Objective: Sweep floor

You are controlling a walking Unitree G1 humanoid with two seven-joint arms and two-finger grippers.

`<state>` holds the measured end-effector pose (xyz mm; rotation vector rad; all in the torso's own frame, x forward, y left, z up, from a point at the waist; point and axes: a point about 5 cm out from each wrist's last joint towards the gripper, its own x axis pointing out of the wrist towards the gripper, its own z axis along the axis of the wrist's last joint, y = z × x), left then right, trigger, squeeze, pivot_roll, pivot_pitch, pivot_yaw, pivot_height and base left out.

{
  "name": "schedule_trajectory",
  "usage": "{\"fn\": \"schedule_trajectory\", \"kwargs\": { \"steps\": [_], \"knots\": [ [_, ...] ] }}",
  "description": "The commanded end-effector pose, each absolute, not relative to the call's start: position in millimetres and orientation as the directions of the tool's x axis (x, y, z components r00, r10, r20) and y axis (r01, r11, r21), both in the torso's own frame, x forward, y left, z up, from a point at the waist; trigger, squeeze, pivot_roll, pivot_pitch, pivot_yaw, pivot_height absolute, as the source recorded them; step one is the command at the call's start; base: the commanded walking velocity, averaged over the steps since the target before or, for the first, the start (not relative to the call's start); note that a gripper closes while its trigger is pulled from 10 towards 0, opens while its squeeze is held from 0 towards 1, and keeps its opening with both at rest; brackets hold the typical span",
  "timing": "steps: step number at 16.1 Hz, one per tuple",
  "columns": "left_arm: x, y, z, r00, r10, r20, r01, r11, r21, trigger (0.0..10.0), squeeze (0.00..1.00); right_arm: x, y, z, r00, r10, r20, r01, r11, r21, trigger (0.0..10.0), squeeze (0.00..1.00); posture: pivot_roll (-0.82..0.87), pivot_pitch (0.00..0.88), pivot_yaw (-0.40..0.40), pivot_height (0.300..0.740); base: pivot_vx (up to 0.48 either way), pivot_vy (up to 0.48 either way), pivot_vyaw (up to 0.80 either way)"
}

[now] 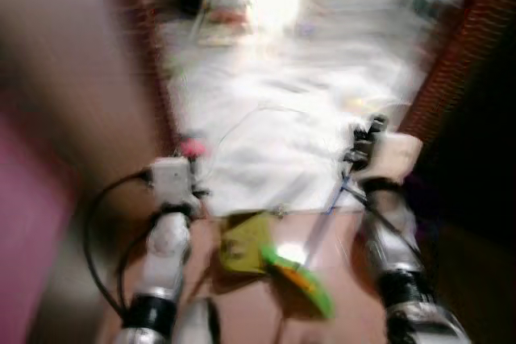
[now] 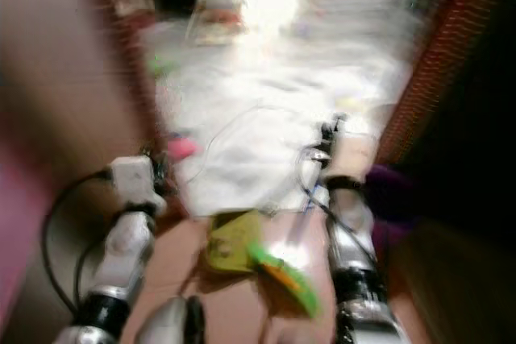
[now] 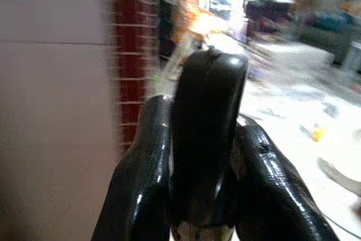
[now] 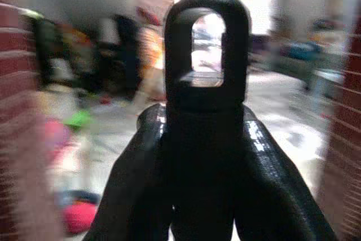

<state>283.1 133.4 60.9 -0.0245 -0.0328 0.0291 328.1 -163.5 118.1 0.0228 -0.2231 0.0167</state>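
Both head views are motion-blurred. My right gripper (image 4: 203, 118) is shut on a black handle end with a hanging hole (image 4: 206, 3). From my right arm (image 1: 379, 159) a thin pole (image 1: 322, 227) runs down to a green and orange brush head (image 1: 305, 278) on the reddish floor. A yellow-green dustpan (image 1: 242, 241) lies beside the brush head, between my arms. My left gripper (image 3: 206, 123) is shut on a rounded black handle end (image 3: 210, 80). My left arm (image 1: 172, 184) is raised near the brick edge. Whether that handle belongs to the dustpan cannot be told.
Red brick posts stand at the left (image 1: 149, 30) and right (image 1: 459, 54) of a doorway. Beyond it lies a pale floor (image 1: 306, 110) with a thin cable (image 1: 242, 122), a pink item (image 1: 192, 147) and clutter (image 1: 226, 6) at the far side. A plain wall (image 1: 56, 118) fills the left.
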Motion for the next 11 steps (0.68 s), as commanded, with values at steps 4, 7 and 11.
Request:
{"fn": "schedule_trajectory", "kwargs": {
  "steps": [4,7,11],
  "knots": [
    [279.8,139.5,49.6,0.999,0.038,-0.032,-0.038,0.999,0.005,10.0,0.00,327.0,-159.3,112.0,0.980,0.012,0.200,-0.021,0.999,0.045,10.0,0.00,-0.08,0.000,0.056,0.740,-0.232,0.000,0.00],
    [280.5,138.6,50.0,0.999,0.035,-0.032,-0.034,0.999,0.003,10.0,0.00,329.4,-159.4,113.5,0.979,0.007,0.206,-0.016,0.999,0.043,10.0,0.00,-0.08,0.000,0.057,0.740,0.000,0.000,0.00],
    [283.3,139.2,53.1,0.999,0.032,-0.019,-0.032,0.999,0.000,10.0,0.00,331.5,-158.8,114.3,0.978,0.007,0.206,-0.015,0.999,0.039,10.0,0.00,-0.08,0.000,0.055,0.740,0.000,0.000,0.00]
  ]
}}
